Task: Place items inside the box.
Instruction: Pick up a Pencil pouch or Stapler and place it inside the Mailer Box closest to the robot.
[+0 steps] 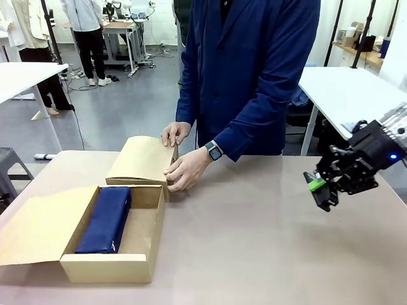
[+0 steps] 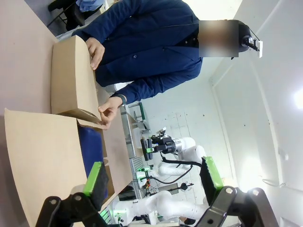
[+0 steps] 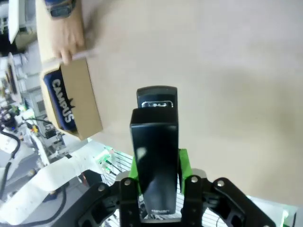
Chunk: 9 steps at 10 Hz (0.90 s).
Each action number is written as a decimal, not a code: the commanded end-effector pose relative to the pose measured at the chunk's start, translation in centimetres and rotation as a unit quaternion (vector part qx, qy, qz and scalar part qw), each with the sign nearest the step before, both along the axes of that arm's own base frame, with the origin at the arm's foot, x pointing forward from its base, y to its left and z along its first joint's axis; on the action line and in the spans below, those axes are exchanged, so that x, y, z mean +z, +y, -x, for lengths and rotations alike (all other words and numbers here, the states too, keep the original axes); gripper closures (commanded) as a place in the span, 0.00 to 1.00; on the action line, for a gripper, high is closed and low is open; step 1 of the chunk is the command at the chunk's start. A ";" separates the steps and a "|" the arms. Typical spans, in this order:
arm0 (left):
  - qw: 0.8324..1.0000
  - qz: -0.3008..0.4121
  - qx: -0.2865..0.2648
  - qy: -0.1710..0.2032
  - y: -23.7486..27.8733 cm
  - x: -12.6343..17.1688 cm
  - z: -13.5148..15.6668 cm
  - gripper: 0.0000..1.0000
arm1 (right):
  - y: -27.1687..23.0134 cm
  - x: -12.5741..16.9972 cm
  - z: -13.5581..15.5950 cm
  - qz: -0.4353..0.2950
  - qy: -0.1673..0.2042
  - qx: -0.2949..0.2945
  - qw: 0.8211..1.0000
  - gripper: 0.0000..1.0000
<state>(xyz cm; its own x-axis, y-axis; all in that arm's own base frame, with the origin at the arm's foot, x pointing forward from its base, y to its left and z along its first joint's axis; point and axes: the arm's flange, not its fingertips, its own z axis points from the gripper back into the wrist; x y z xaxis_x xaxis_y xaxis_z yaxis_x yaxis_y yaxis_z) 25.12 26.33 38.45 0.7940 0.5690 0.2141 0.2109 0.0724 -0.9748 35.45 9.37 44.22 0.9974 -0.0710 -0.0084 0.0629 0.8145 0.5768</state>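
— What are you holding?
— My right hand [image 3: 157, 170] clamps a black stapler [image 3: 155, 127], plain from my wrist; the front view places it well right of the box [image 1: 108, 268]. My left hand [image 2: 154, 177] gapes empty near the box.

Finding: one legible marking is showing. The word "CAMPUS", in white capitals, is running sideways along the navy pouch [image 3: 59, 101] lying in the cardboard box [image 3: 87, 90] in the right wrist view. The black stapler [image 3: 155, 142] is carrying small pale print near its lower end and a silvery plate near its tip. Both are staying too small and blurred to read.
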 end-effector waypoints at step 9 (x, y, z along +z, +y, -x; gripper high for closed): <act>1.000 -0.004 -0.006 -0.012 -0.1 0.0 0.2 0.00 | 4.6 -0.9 5.1 0.035 -0.070 0.050 0.996 0.63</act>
